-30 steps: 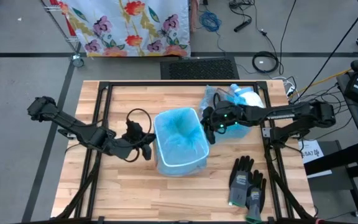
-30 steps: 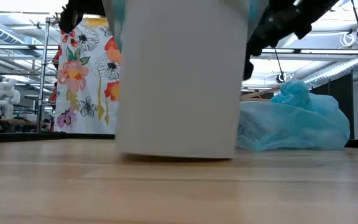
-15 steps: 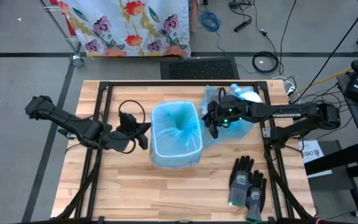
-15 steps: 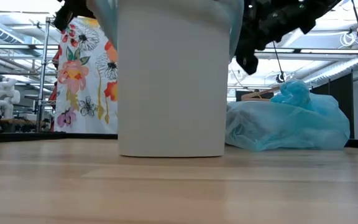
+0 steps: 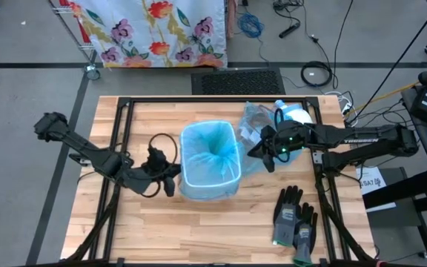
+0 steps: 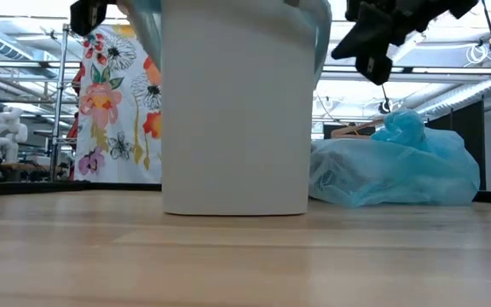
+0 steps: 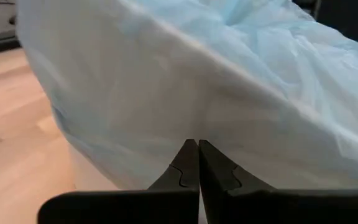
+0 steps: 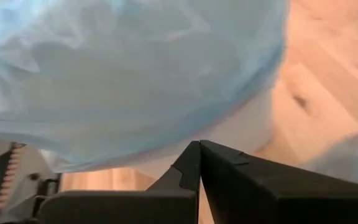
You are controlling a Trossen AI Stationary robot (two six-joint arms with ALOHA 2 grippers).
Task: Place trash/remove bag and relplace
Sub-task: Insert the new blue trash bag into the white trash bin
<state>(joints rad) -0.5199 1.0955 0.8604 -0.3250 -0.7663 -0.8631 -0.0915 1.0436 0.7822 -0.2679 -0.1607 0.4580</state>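
A white bin [image 5: 210, 182] lined with a light blue bag [image 5: 212, 152] was seen at the middle of the wooden table [image 5: 161, 237]. The left gripper [image 5: 170, 178] was held just left of the bin, fingers closed on nothing. The right gripper [image 5: 267, 153] was held just right of it, likewise closed and empty, over a tied, filled blue bag [image 6: 399, 170] at the far right. No loose trash was visible. Grey-black gloves [image 5: 295, 217] were noted at the near right. Bare wood was left along the near edge. A floral cloth [image 5: 150, 30] was hung beyond the far edge, with cables [image 5: 316, 73] on the floor.
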